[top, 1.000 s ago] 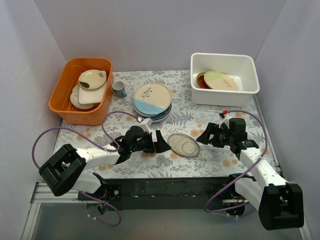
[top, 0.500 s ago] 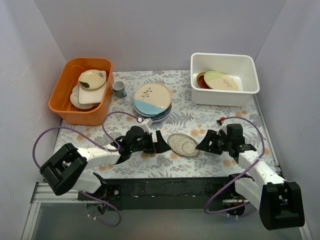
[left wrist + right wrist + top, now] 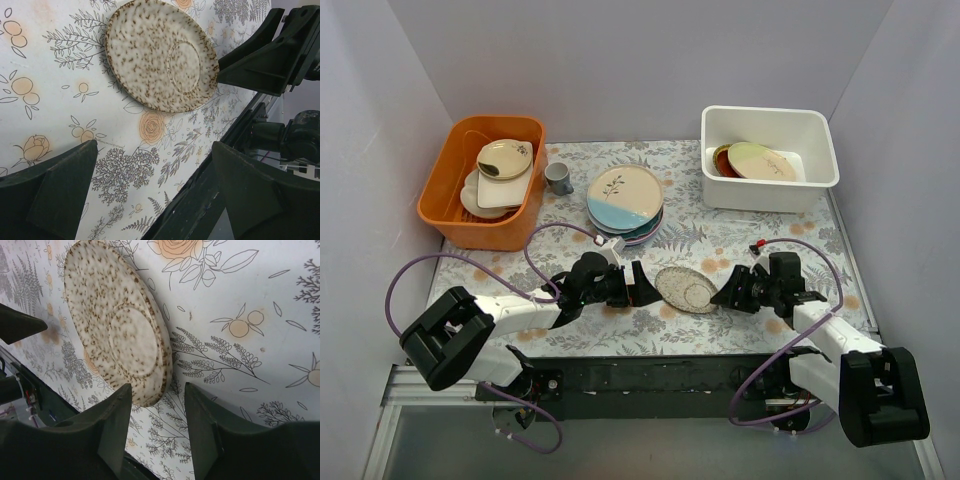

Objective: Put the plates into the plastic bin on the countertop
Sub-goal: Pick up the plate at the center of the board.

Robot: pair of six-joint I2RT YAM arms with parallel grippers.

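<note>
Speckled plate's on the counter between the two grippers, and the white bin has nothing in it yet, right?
No. The top view shows the white bin already holds plates. The rest stands: the speckled plate is on the counter between the left gripper and the right gripper.

**Speckled plate flanked by both grippers**

A speckled plate (image 3: 687,289) lies on the floral countertop (image 3: 720,235). The left gripper (image 3: 642,286) is spread wide just beside its left edge, and the right gripper (image 3: 722,295) is at its right rim. Farther back stands a stack of plates (image 3: 625,197). The white plastic bin (image 3: 770,195) at far right holds two plates (image 3: 760,161). An orange tub (image 3: 445,185) sits far left.
</note>
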